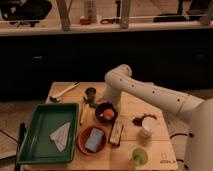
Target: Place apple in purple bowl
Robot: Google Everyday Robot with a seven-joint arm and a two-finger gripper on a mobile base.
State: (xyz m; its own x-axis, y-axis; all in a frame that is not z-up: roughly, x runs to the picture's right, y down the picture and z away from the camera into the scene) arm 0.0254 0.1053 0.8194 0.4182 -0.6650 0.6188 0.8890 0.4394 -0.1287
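The purple bowl (106, 113) stands in the middle of the wooden table (127, 107), just behind the orange bowl (92, 140). The apple (107, 115), orange-red, lies inside the purple bowl. My gripper (111, 101) hangs at the end of the white arm, right over the bowl's far rim and just above the apple. The arm reaches in from the right.
A green tray (40, 145) with a white paper sits at the front left. The orange bowl holds a blue thing. A dark cup (90, 93), a white utensil (62, 92), a white cup (146, 128), a flat bar (116, 134) and a yellow-green round thing (140, 156) stand around.
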